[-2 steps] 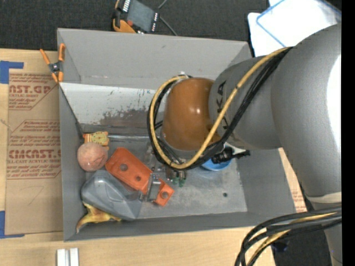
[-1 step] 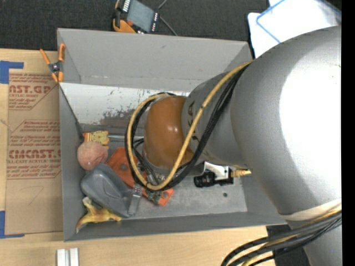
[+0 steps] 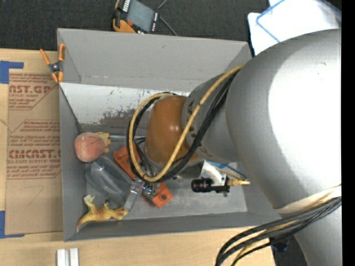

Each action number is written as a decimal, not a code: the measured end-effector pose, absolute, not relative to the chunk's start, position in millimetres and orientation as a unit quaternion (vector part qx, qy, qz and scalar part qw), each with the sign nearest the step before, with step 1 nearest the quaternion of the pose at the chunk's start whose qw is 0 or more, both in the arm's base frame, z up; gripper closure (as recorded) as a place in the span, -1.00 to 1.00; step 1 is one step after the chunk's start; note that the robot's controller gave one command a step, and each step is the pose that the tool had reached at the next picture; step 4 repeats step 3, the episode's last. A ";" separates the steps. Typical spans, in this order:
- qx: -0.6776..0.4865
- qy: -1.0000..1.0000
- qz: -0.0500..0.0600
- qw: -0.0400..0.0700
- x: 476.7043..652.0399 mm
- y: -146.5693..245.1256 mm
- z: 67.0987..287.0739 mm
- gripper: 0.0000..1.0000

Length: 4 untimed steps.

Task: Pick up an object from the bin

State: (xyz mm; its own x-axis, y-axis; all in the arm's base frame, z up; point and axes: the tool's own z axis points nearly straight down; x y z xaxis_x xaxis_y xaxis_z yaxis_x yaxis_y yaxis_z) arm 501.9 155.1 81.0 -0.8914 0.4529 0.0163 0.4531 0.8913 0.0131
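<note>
My gripper [image 3: 142, 188] is low in the middle of the bin, mostly hidden under the arm's orange dome. It sits over an orange plastic thing [image 3: 161, 195], and another orange part [image 3: 123, 160] shows up and to the left. A clear plastic piece [image 3: 108, 182] lies right against the gripper's left side. Further left rests a pink rounded toy [image 3: 87, 147]. A yellow toy dinosaur [image 3: 102, 213] lies in the near left corner.
To the right of the gripper lie a black cylinder with a brass tip [image 3: 212, 186] and a white thing with blue on it [image 3: 214, 171]. The big grey arm covers the bin's right half. Looped cables hang around the dome.
</note>
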 end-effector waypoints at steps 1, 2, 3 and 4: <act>-0.243 -0.970 -0.001 -0.003 482.5 121.8 71.3 1.00; -0.243 -0.970 -0.001 -0.003 482.5 121.7 71.3 1.00; -0.243 -0.970 0.001 0.001 479.9 121.0 100.4 1.00; -0.243 -0.970 0.001 0.001 479.9 121.0 100.4 1.00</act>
